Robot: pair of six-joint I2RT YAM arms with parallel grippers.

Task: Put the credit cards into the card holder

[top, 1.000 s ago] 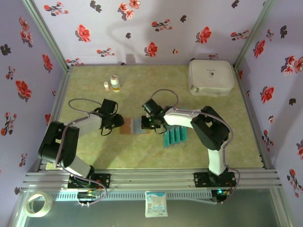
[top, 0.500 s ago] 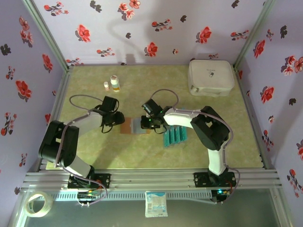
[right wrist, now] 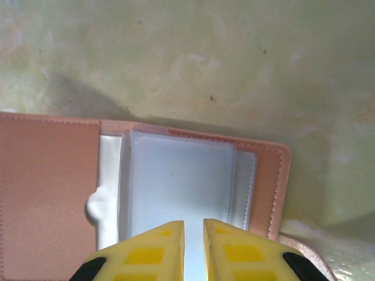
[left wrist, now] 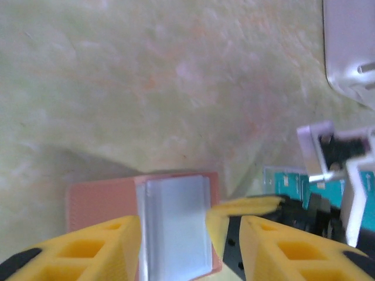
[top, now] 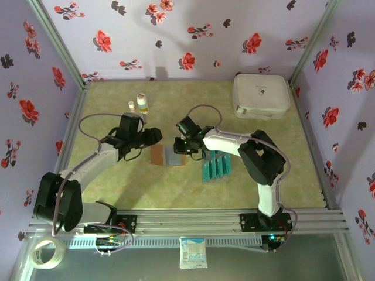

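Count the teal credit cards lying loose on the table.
4 credit cards, side by side in one row just right of the open card holder, beside the right arm, which may hide more.

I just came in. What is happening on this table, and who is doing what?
Two robot arms are working at an open card holder lying flat on the table. The right gripper hangs over its grey-blue pockets, its fingers close together with a narrow gap. The left gripper is open near the holder's left side and holds nothing. The credit cards lie in a row on the table, right of the holder.
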